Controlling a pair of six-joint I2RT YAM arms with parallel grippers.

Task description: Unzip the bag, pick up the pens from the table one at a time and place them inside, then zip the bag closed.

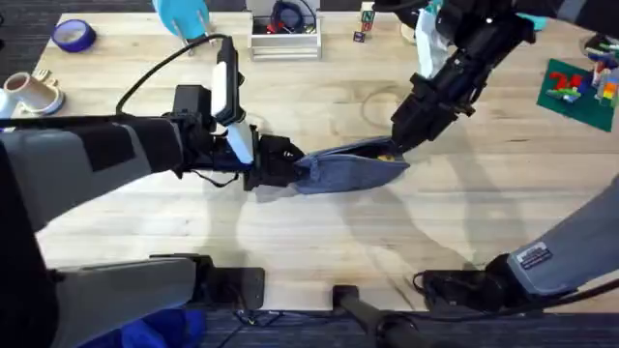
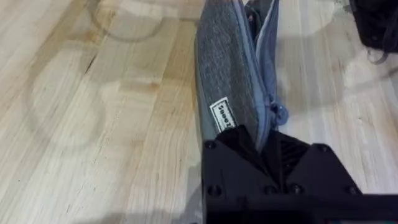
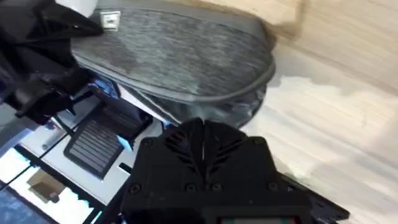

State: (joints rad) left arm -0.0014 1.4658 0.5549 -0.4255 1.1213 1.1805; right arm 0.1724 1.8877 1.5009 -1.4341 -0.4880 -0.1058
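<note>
Nearest you, the two arm bases sit at the near edge of the tabletop (image 1: 319, 242), and bare planks run from there up to the work.

At mid-table the bag (image 1: 350, 170) is held upright, long axis left to right. Your left gripper (image 1: 280, 166) is clenched on the bag's left end; in the left wrist view the black fingers (image 2: 239, 146) pinch the fabric just past the small white label (image 2: 222, 116), and the zipper edge gapes a little farther along. The left arm stretches across from the near left and hides the wood beneath it.

Your right gripper (image 1: 401, 135) comes down from the far right onto the bag's right end. In the right wrist view its body (image 3: 202, 158) sits right against the rounded end of the bag, but you cannot tell whether its fingers are closed on anything. A spot of yellow shows at the bag's opening beside it.

Farther off, clutter lines the far edge: a roll of blue tape (image 1: 73, 36) and a pale cup (image 1: 34, 89) at far left, a clear box of cables (image 1: 284, 34) at the middle, and a green plate with coloured bricks (image 1: 580, 87) at far right, all well apart from the bag
</note>
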